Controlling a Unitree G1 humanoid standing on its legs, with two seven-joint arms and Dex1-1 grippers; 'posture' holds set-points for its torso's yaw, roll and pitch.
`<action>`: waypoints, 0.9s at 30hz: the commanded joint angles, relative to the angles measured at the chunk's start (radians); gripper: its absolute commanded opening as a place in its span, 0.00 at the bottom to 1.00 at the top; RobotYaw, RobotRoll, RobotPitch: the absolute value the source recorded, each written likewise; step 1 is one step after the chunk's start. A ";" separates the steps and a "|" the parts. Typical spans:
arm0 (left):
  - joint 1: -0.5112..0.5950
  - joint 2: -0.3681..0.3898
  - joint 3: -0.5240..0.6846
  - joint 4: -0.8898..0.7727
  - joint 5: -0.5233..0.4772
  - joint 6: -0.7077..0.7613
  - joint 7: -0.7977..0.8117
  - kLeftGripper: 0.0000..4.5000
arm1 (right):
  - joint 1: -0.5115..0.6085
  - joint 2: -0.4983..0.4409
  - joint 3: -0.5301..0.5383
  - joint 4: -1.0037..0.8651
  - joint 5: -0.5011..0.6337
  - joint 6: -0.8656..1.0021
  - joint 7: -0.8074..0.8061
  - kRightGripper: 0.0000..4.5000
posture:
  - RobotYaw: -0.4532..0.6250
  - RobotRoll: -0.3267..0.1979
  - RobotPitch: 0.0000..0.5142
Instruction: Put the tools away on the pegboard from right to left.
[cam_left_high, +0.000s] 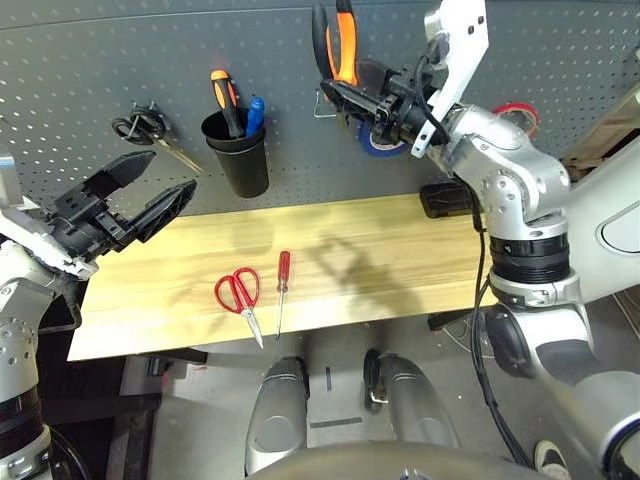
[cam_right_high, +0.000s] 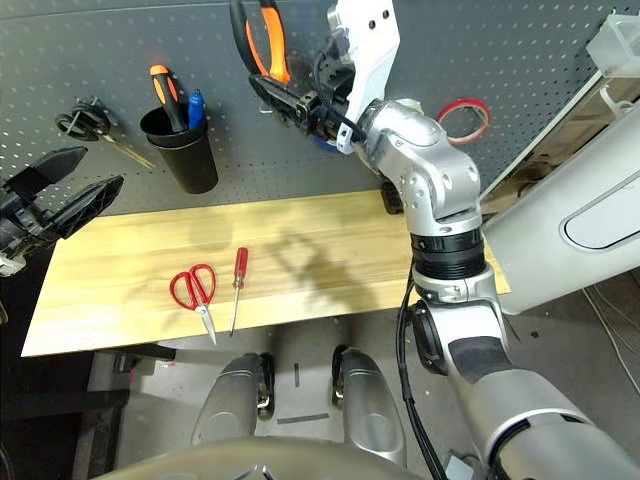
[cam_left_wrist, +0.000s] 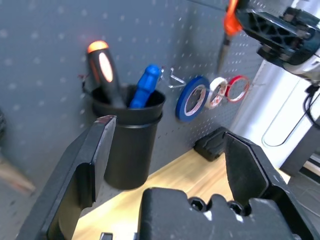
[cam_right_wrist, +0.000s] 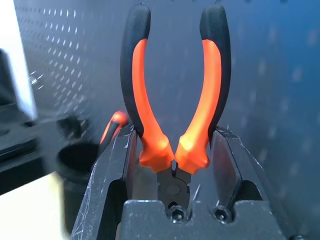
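R gripper (cam_right_wrist: 172, 165) clamps pliers (cam_right_wrist: 175, 100) near head, handles up, close to pegboard (cam_left_high: 100, 80). Step: hang pliers. Next: find hook (cam_left_high: 322, 105) below-left. L gripper (cam_left_high: 135, 195) wide, empty.

both head eyes look down at the pegboard (cam_left_high: 150, 60); wrist views face it close up.

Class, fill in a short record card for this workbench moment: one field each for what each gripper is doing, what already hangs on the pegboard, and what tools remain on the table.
Right gripper: shut on the orange-and-black pliers, held up at the pegboard
Left gripper: open, holding nothing, above the table's left end
On pegboard: red tape ring, blue tape roll, black cup, black-handled scissors
On table: red-handled scissors, red-handled screwdriver, side by side
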 joint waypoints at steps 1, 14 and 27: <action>-0.007 -0.011 -0.028 -0.017 0.000 0.018 0.019 1.00 | -0.029 0.023 0.033 0.102 -0.091 -0.212 -0.030 0.51 | 0.55 0.62 0.15; -0.018 -0.006 -0.045 -0.042 -0.014 0.048 0.040 1.00 | -0.098 0.108 0.078 0.455 -0.286 -0.634 -0.184 0.51 | 0.55 0.62 0.17; 0.024 -0.026 -0.054 -0.113 -0.041 0.092 0.068 1.00 | -0.146 0.115 0.063 0.659 -0.317 -0.754 -0.257 0.51 | 0.56 0.62 0.27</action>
